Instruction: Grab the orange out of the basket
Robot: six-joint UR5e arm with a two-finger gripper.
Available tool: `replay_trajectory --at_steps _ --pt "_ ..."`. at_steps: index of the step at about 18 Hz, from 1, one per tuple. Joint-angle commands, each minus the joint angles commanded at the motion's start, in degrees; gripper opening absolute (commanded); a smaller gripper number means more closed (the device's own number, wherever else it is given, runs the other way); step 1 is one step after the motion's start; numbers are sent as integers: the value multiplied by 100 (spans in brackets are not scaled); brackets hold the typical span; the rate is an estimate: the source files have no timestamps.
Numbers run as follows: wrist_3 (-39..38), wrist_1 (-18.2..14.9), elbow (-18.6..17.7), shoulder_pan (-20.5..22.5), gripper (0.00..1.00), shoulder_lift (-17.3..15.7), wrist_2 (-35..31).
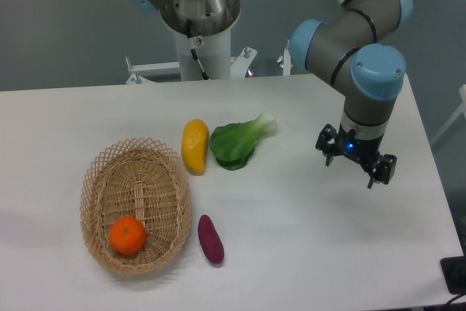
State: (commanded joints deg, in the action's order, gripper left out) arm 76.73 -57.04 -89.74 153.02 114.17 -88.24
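Fingers (354, 163) spread wide and empty, well apart from the orange (128, 235); I risk snagging the basket (98, 172) rim reaching in.

On the white table (306, 253) lie three loose items. A yellow oblong fruit (194, 146) rests near the middle, lengthwise from far to near. Just to its right, touching or nearly so, lies a green leafy bok choy (238, 143), pale stem pointing far-right. A purple sweet potato (211, 239) lies nearer, apart from both.
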Motion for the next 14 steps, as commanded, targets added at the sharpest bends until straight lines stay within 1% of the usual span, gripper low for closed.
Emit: replay_trajectory --at_steps 5,10,14 --pt "-70 0 -61 0 100 -9 17" --pt "-430 0 -88 -35 100 -17 18" --pt "-737 0 -88 -193 100 -26 18"
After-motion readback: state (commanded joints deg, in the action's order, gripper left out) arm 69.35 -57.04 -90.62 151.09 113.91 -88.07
